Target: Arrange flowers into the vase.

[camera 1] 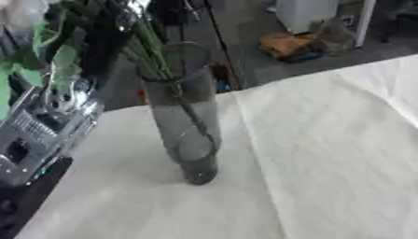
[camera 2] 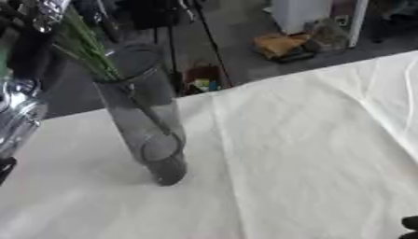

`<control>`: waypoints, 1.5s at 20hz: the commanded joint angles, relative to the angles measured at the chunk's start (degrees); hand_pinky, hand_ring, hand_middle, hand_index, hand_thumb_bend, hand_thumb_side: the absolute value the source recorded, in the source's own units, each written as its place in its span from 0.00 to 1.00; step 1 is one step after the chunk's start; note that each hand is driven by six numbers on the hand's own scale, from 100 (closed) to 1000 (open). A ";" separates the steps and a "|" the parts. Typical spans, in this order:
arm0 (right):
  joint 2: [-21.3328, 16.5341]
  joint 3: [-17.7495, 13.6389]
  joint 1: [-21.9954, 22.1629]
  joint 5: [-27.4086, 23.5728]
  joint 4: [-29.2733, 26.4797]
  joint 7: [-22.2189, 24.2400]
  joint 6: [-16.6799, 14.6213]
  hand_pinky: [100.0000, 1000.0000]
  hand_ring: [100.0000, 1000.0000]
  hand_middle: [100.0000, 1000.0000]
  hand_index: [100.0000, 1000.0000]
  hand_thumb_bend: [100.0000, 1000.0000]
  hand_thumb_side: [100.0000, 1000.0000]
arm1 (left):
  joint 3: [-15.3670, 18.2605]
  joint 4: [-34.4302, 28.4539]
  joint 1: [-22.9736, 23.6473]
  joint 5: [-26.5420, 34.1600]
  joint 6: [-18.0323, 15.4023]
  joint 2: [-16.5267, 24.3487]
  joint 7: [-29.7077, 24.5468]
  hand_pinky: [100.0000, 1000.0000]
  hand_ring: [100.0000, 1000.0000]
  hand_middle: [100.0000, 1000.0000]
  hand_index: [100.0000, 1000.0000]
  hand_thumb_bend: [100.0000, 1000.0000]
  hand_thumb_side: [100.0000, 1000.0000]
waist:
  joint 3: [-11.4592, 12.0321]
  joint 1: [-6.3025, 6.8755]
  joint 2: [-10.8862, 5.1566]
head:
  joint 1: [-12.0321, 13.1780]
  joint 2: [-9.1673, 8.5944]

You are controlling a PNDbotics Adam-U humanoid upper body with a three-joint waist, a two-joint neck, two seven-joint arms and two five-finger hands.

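Glass vase is standing on the cloth-covered worktop, green stems leaning inside. Left robot hand is hovering beside; finger state indiscernible.

Both head-camera eyes look obliquely down, close, sharing the vase and white table.

Your left hand is a blur of silver and black at the left edge, so its fingers can't be read. The stems run off the top, blooms cut away. Your right hand shows only as a dark sliver (bottom right corner).
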 commanded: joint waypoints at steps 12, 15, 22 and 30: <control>-0.34 -0.26 0.51 0.12 -0.59 -0.77 0.76 0.57 0.72 0.42 0.74 0.00 0.79 | 2.41 -1.59 -0.05 -5.87 -1.12 5.99 -19.79 0.71 1.00 0.89 0.98 0.38 0.90 | 1.47 -0.40 -2.29 | -0.87 0.02; -0.46 -0.29 0.59 0.08 -0.59 -0.85 0.92 0.57 0.72 0.42 0.74 0.00 0.79 | 3.31 -0.91 0.09 -7.84 -2.31 6.94 -23.59 0.75 1.00 0.91 0.99 0.39 0.91 | 1.61 -0.33 -2.47 | -0.77 0.05; -0.65 -0.44 0.62 0.37 -0.59 -1.09 1.33 0.57 0.73 0.42 0.74 0.00 0.79 | 4.73 -0.19 0.57 -9.74 -6.02 9.00 -26.50 0.83 1.00 0.92 0.99 0.41 0.91 | 1.93 -0.09 -2.66 | -0.89 0.15; -0.73 -0.44 0.51 0.40 -0.59 -1.23 2.02 0.57 0.73 0.42 0.74 0.00 0.79 | 5.45 1.09 0.77 -11.49 -10.95 10.30 -30.87 0.92 1.00 0.93 0.99 0.40 0.93 | 1.89 0.20 -2.72 | -0.89 0.06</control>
